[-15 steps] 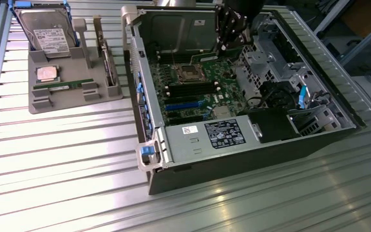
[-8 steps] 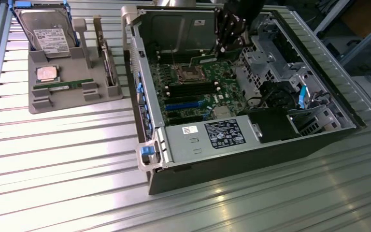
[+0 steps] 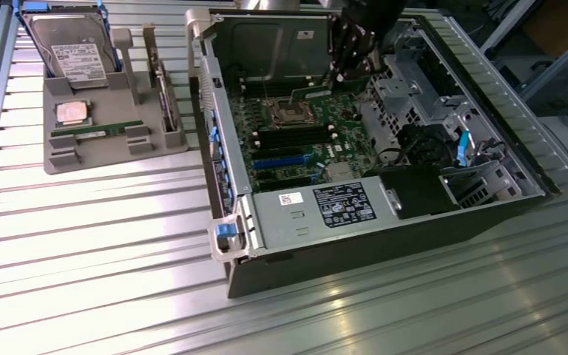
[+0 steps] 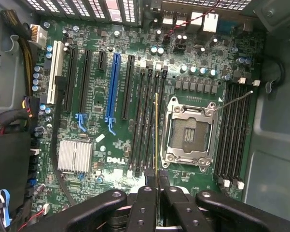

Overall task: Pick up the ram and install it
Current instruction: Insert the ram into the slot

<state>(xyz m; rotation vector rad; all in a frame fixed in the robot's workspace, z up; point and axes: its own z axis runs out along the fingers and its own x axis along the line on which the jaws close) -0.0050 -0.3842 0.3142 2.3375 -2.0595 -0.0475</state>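
Open computer case [image 3: 363, 148] lies on its side on a ribbed metal table [image 3: 116, 244], motherboard [image 4: 106, 106] facing up. Grey parts holder [image 3: 106, 111] sits right beside it, toward nine o'clock in the exterior view.

Holder contents: hard drive [image 3: 67, 41] propped upright at the holder's twelve o'clock end, square silver processor [image 3: 72, 112] lying flat below it, one ram stick [image 3: 112, 131] lying flat in its slot toward six o'clock.

Arm [image 3: 363, 37] reaches down into the case from twelve o'clock in the exterior view.

Wrist view: gripper [image 4: 157, 191] pinched narrow on the ram [image 4: 157, 140]. The stick is seen edge-on, a thin gold-green line running from between the black fingers [image 4: 145, 198] out over the board.

The held stick hangs above the bank of black memory slots [image 4: 147, 121] just beside the empty silver CPU socket [image 4: 189, 130]. Whether its edge touches a slot, cannot tell.

A second bank of slots [image 4: 234, 130] lies on the far side of the socket. Blue expansion slot [image 4: 113, 87] and a small silver heatsink [image 4: 75, 156] lie on the other side
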